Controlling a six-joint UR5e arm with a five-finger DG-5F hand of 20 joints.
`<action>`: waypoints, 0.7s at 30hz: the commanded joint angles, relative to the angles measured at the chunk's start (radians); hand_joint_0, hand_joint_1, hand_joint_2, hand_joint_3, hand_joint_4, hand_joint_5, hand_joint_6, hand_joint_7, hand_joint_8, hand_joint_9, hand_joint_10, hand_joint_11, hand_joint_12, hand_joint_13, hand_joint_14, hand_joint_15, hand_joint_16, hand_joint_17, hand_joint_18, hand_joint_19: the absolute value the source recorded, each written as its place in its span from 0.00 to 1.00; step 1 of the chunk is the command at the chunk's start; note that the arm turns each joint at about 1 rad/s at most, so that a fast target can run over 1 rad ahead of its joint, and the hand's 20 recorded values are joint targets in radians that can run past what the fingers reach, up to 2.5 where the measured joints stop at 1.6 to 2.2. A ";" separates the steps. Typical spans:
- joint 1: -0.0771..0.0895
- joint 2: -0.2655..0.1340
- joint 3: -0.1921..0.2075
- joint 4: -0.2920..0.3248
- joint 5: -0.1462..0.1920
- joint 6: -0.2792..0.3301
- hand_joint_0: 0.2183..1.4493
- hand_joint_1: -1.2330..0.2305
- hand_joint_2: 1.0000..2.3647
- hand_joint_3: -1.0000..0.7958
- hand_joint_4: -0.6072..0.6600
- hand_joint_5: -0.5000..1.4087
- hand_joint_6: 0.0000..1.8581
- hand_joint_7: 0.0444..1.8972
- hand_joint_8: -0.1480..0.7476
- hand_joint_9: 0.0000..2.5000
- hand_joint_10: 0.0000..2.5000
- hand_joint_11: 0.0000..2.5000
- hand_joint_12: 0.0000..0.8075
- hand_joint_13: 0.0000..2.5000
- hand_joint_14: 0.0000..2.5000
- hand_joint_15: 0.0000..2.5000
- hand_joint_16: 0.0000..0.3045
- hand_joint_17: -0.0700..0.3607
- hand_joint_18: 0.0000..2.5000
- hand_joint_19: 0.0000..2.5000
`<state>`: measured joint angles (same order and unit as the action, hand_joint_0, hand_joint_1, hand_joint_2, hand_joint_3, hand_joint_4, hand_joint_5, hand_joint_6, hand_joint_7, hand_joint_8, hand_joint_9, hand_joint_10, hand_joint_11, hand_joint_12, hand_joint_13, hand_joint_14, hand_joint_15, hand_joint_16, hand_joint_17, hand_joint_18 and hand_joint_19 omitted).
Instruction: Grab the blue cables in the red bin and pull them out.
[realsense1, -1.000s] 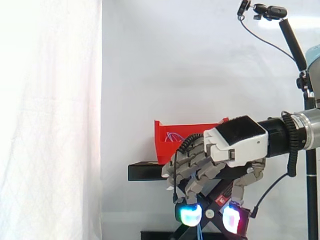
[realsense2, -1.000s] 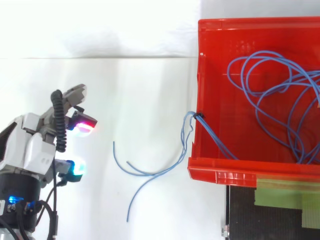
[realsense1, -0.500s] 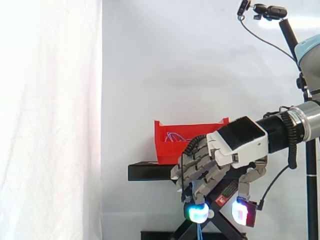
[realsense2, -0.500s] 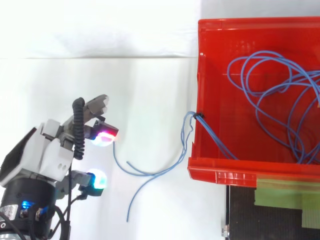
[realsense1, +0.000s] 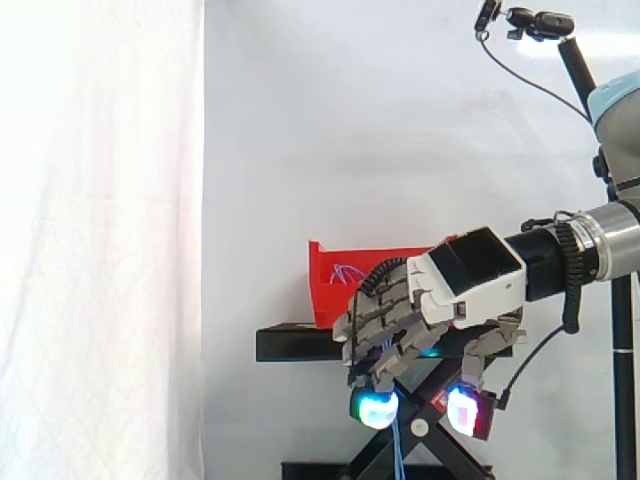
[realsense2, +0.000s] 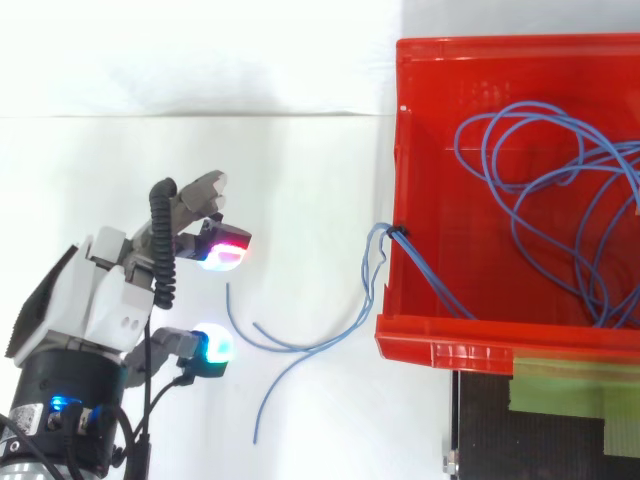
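Note:
The red bin (realsense2: 399, 160) stands at the right of the top view, with a loose tangle of blue cables (realsense2: 540, 190) inside it. A few strands (realsense2: 300, 345) run over its left wall and hang outside, ending in free tips. My hand (realsense2: 100, 300) is to the left of those tips, well short of the bin, its fingers relaxed and spread and its thumb apart. One cable tip lies between the glowing magenta pad (realsense2: 225, 250) and the cyan pad (realsense2: 212, 345), untouched. From the side, my hand (realsense1: 470, 280) hangs in front of and below the bin (realsense1: 330, 290), with a blue strand (realsense1: 397, 445) dangling under it.
The bin rests on a black stand (realsense1: 290, 345) whose top carries green tape (realsense2: 570, 395). A white curtain hangs behind and at the left. A thin mast with a camera (realsense1: 585, 80) rises at the upper right of the side view.
My hand has moved toward the bin and the hanging cable tips, and its fingers have spread a little. The cables lie as before.

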<state>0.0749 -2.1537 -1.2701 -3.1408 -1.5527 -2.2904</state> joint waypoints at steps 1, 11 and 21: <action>-0.003 0.000 0.000 0.010 0.000 -0.050 0.37 0.15 0.00 0.00 0.59 0.59 0.01 0.29 0.44 0.22 0.00 0.11 0.46 0.16 0.00 0.09 0.17 0.43 0.14 0.13; -0.014 0.000 0.000 0.010 0.003 -0.074 0.37 0.16 0.00 0.00 0.58 0.58 0.01 0.27 0.44 0.22 0.00 0.11 0.46 0.16 0.00 0.09 0.17 0.43 0.14 0.13; -0.030 0.000 0.018 0.024 -0.001 -0.076 0.37 0.16 0.00 0.00 0.59 0.58 0.01 0.26 0.44 0.22 0.00 0.11 0.46 0.16 0.00 0.09 0.17 0.43 0.14 0.13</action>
<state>0.0510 -2.1530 -1.2598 -3.1213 -1.5533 -2.3661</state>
